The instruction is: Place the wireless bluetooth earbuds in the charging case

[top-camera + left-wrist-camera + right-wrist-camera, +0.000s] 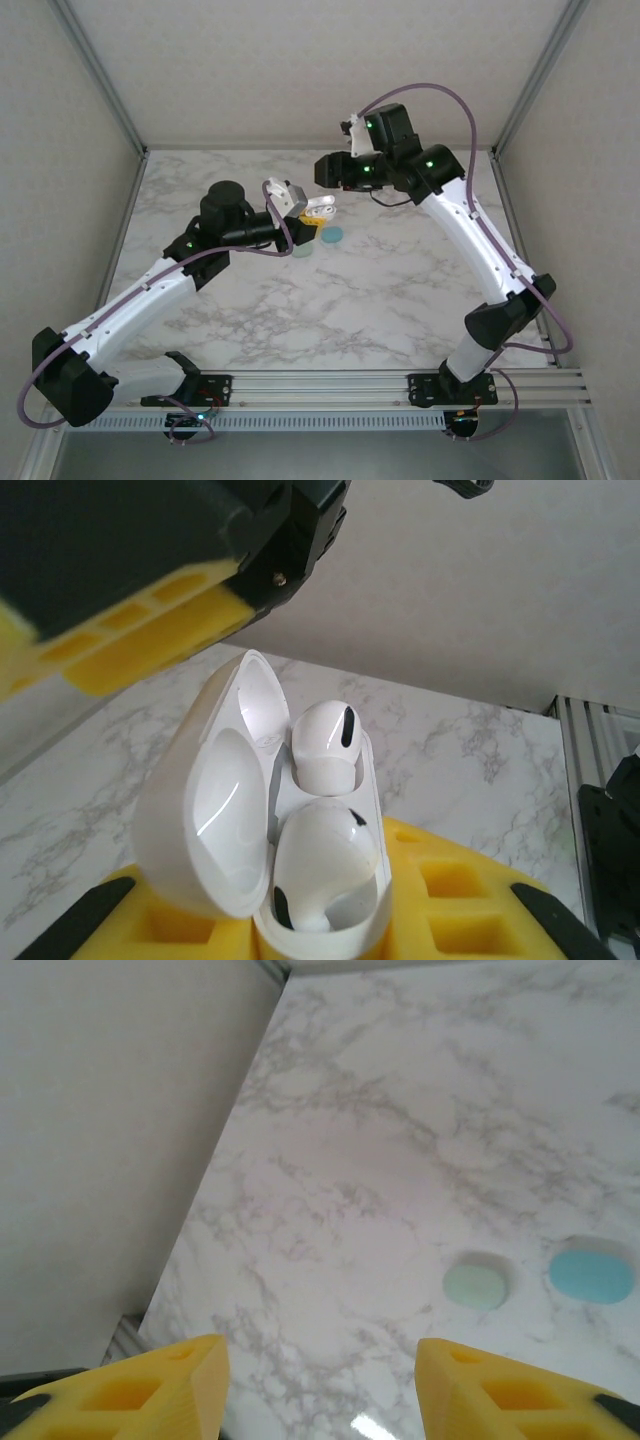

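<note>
A white charging case point(225, 810) is held up off the table with its lid swung open to the left, and my left gripper point(300, 925) is shut on its lower body with yellow pads. Two white earbuds sit in its wells, one at the far end point(326, 742) and one nearer point(325, 865). In the top view the case point(320, 208) sits at the tip of the left gripper point(308, 214). My right gripper point(330, 168) hovers just behind it, open and holding nothing; its yellow fingers point(170, 1385) frame bare marble. One right finger point(150, 630) looms over the case.
A pale mint round case point(476, 1286) and a light blue round case point(592, 1276) lie shut on the marble table point(330, 300), just in front of the held case. Both also appear from above, the mint case point(303, 248) and the blue case point(332, 235). Grey walls and metal frame posts bound the table.
</note>
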Motion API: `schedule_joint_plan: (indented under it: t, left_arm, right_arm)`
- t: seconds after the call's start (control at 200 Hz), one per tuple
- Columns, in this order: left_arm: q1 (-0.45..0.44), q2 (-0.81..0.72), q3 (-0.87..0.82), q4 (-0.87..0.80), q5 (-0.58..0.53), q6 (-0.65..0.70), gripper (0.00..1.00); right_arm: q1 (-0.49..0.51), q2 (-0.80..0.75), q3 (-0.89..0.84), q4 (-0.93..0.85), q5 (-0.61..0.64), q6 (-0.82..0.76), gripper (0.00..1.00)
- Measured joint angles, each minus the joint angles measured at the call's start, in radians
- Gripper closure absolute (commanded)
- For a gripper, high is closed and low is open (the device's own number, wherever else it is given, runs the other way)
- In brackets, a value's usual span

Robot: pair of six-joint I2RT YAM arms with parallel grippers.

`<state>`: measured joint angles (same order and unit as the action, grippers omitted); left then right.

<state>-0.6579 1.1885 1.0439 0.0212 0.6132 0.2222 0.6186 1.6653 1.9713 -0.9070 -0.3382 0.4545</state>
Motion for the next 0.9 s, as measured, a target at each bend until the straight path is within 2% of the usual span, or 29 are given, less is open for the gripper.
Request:
schedule_joint_plan:
  t: [0.225,0.531,0.776,0.896]
  left_arm:
    - [-0.001,0.003,0.0,0.0,-0.001,-0.001,0.92]
    - [-0.002,0.003,0.0,0.004,-0.019,-0.01,0.91]
    - [-0.002,0.006,0.0,0.0,-0.019,-0.012,0.91]
    - [-0.002,0.006,0.002,-0.004,-0.019,-0.008,0.92]
  right_arm:
    - [0.0,-0.021,0.0,-0.05,-0.049,-0.037,0.46]
    - [0.0,-0.125,-0.075,-0.063,-0.06,-0.053,0.46]
    - [0.0,-0.14,-0.113,-0.054,-0.067,-0.055,0.49]
    - [0.0,-0.141,-0.113,-0.051,-0.058,-0.047,0.48]
